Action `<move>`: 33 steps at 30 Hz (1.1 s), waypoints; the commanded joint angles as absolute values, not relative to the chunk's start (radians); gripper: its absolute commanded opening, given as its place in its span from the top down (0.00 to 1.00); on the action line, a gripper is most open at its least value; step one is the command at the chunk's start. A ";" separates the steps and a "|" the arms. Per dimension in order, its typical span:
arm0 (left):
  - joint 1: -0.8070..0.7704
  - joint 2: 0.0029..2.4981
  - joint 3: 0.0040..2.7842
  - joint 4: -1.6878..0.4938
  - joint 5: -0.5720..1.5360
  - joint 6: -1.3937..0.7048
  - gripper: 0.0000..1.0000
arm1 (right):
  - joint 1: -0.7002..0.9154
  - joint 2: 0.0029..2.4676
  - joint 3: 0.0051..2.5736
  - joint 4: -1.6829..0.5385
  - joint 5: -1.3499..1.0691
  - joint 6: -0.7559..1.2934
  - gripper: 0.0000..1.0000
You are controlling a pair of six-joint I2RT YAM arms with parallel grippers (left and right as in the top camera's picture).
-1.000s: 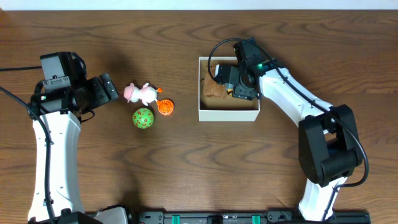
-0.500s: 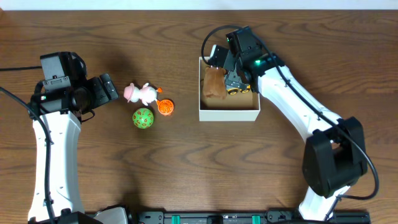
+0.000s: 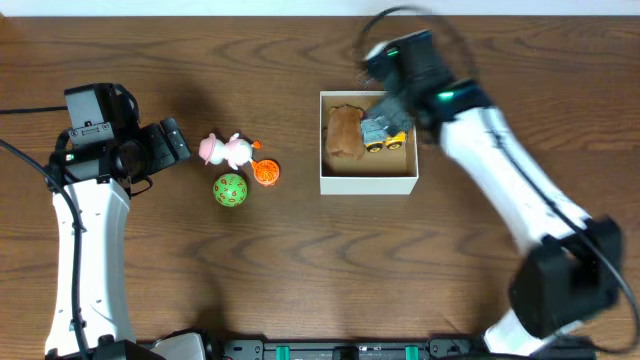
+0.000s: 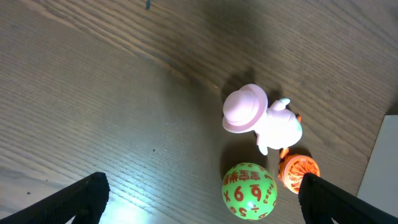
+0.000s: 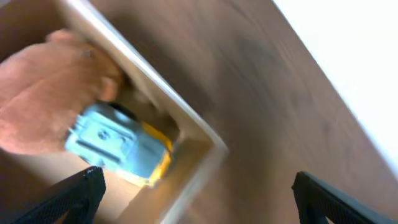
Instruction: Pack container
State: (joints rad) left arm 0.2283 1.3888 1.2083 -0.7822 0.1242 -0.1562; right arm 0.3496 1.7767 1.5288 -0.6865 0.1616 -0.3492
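The container (image 3: 366, 184), a white-walled box with a brown inside, stands right of centre. In it lie a brown plush toy (image 3: 345, 131) and a blue-grey and yellow toy car (image 3: 382, 132). The right wrist view shows the plush (image 5: 43, 93), the car (image 5: 118, 146) and the box's corner (image 5: 205, 140). My right gripper (image 3: 388, 88) is blurred above the box's far right corner, open and empty (image 5: 199, 199). My left gripper (image 3: 180, 140) is open and empty (image 4: 202, 199), just left of the loose toys.
On the table left of the box lie a pink figure with a hat (image 3: 225, 150), a green ball with red numbers (image 3: 230, 189) and a small orange toy (image 3: 265, 172). The left wrist view shows the figure (image 4: 261, 118), the ball (image 4: 249, 191) and the orange toy (image 4: 298, 171).
My right gripper has let go of the toy car inside the box and lifted out toward the far right. The left arm has not moved.
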 commanded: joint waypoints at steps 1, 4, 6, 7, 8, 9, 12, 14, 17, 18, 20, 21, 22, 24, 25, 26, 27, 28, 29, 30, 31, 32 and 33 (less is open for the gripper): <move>0.233 1.392 1.233 -0.785 0.116 -0.142 0.02 | 0.200 1.677 1.543 -0.754 0.032 0.010 0.01; 0.233 1.391 1.233 -0.785 0.116 -0.142 0.02 | 0.069 1.660 1.543 -0.856 -0.073 0.147 0.01; 0.233 1.392 1.233 -0.769 0.117 -0.143 0.02 | -0.011 1.668 1.541 -0.930 -0.095 0.228 0.01; 0.233 1.392 1.233 -0.748 0.117 -0.143 0.02 | -0.048 1.674 1.539 -0.967 -0.095 0.264 0.01; 0.233 1.391 1.233 -0.736 0.125 -0.144 0.02 | -0.081 1.682 1.536 -0.996 -0.095 0.290 0.01; 0.233 1.391 1.233 -0.735 0.133 -0.144 0.02 | -0.107 1.688 1.531 -1.013 -0.095 0.302 0.01; 0.233 1.391 1.233 -0.751 0.146 -0.144 0.02 | -0.164 1.700 1.511 -1.044 -0.101 0.318 0.01; 0.233 1.391 1.233 -0.757 0.149 -0.144 0.02 | -0.187 1.702 1.493 -1.045 -0.115 0.318 0.01; 0.223 1.399 1.233 -0.755 0.178 -0.131 0.02 | -0.202 1.702 1.474 -1.044 -0.125 0.319 0.01; 0.215 1.409 1.233 -0.757 0.178 -0.109 0.02 | -0.203 1.702 1.472 -1.044 -0.125 0.322 0.01; 0.194 1.437 1.233 -0.758 0.175 -0.076 0.02 | -0.202 1.702 1.472 -1.044 -0.125 0.322 0.01; 0.184 1.456 1.234 -0.758 0.175 -0.065 0.02 | -0.202 1.702 1.472 -1.044 -0.125 0.322 0.01; 0.177 1.479 1.235 -0.757 0.171 -0.058 0.02 | -0.202 1.702 1.472 -1.044 -0.125 0.322 0.01; 0.169 1.536 1.239 -0.746 0.172 -0.045 0.02 | -0.202 1.702 1.472 -1.044 -0.125 0.322 0.01; 0.170 1.584 1.241 -0.726 0.183 -0.045 0.02 | -0.202 1.702 1.472 -1.044 -0.125 0.322 0.01; 0.170 1.613 1.241 -0.709 0.205 -0.044 0.02 | -0.202 1.702 1.472 -1.044 -0.125 0.322 0.01; 0.170 1.642 1.241 -0.690 0.233 -0.038 0.01 | -0.202 1.702 1.472 -1.044 -0.125 0.322 0.01; 0.170 1.673 1.242 -0.668 0.263 -0.030 0.01 | -0.202 1.702 1.472 -1.045 -0.125 0.322 0.01; 0.170 1.706 1.242 -0.645 0.292 -0.026 0.02 | -0.202 1.702 1.472 -1.048 -0.125 0.322 0.01; 0.170 1.733 1.242 -0.624 0.314 -0.026 0.03 | -0.202 1.702 1.472 -1.049 -0.125 0.322 0.01; 0.170 1.758 1.242 -0.604 0.336 -0.026 0.04 | -0.202 1.702 1.472 -1.049 -0.125 0.322 0.01; 0.170 1.780 1.242 -0.585 0.353 -0.026 0.05 | -0.202 1.702 1.472 -1.051 -0.125 0.322 0.01; 0.170 1.799 1.242 -0.565 0.368 -0.026 0.05 | -0.202 1.702 1.472 -1.053 -0.125 0.322 0.01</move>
